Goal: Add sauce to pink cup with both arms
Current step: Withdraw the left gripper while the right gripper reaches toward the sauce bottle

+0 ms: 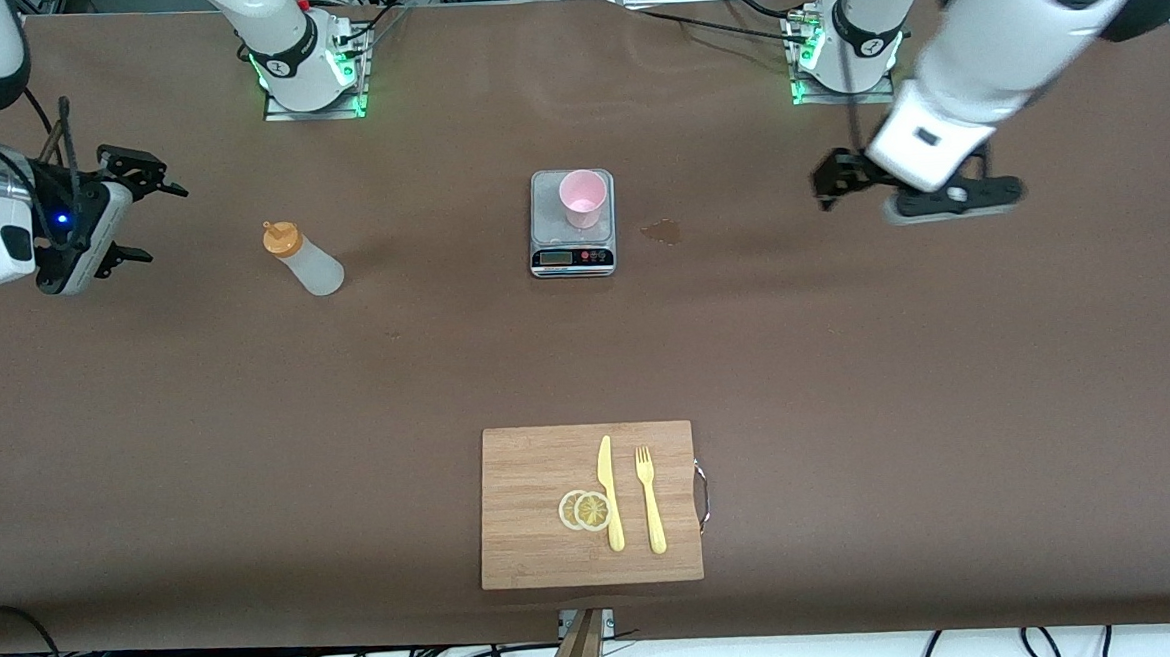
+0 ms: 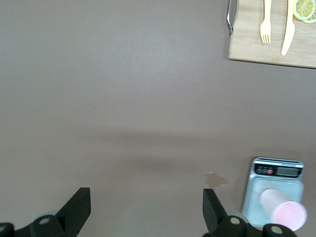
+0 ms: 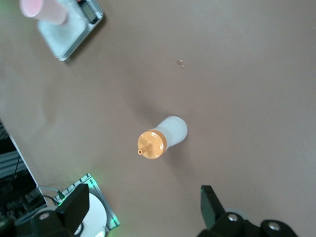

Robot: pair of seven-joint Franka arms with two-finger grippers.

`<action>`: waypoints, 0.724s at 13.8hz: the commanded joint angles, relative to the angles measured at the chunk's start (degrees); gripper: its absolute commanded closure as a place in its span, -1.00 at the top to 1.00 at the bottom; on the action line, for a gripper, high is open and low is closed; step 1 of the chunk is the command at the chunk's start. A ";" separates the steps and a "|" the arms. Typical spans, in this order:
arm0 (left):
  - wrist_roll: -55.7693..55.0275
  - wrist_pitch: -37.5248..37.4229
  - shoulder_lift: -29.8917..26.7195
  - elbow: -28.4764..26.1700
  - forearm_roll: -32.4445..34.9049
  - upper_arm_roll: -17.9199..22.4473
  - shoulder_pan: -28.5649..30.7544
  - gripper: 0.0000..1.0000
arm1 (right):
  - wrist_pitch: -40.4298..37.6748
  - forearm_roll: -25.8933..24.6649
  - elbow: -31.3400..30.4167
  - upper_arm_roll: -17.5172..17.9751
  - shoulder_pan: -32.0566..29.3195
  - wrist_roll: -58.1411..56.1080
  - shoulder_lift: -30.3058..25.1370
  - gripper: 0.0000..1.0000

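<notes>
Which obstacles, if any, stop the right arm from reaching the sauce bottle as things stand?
Probably none: the right gripper hangs open over bare table, and the sauce bottle stands upright with nothing beside it.

- Sauce bottle [image 1: 303,261]: 1, orange nozzle cap, standing off the right gripper's [image 1: 135,214] spread fingertips, untouched
- Pink cup [image 1: 583,197]: 1, on the scale, well clear of both sets of fingers
- Scale [image 1: 573,257]: 1
- Grippers: 2; left gripper [image 1: 831,179] also with fingers apart, nothing between them
- Cutting board [image 1: 530,512]: 1
- Knife [image 1: 610,492]: 1, yellow
- Fork [image 1: 650,498]: 1, yellow
- Lemon slices [image 1: 585,510]: 2, overlapping
- Small stain [image 1: 663,230] on the table: 1
</notes>
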 commanded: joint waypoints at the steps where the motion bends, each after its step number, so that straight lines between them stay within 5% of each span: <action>1: 12.87 -1.24 0.10 1.00 0.65 5.60 0.60 1.00 | -0.57 5.18 -1.68 -2.51 -1.67 -12.49 1.94 1.00; 4: 14.50 -1.24 0.19 1.09 1.87 8.25 2.79 1.00 | -0.22 9.93 -4.93 -4.10 -4.12 -27.52 5.28 1.00; 6: 14.50 -1.94 0.02 1.09 10.28 7.73 3.24 1.00 | 0.22 12.84 -7.57 -4.55 -6.14 -36.57 7.48 1.00; 10: 14.23 -2.64 0.54 2.05 9.36 5.81 5.68 1.00 | -0.04 19.69 -8.02 -4.72 -10.10 -58.45 15.55 1.00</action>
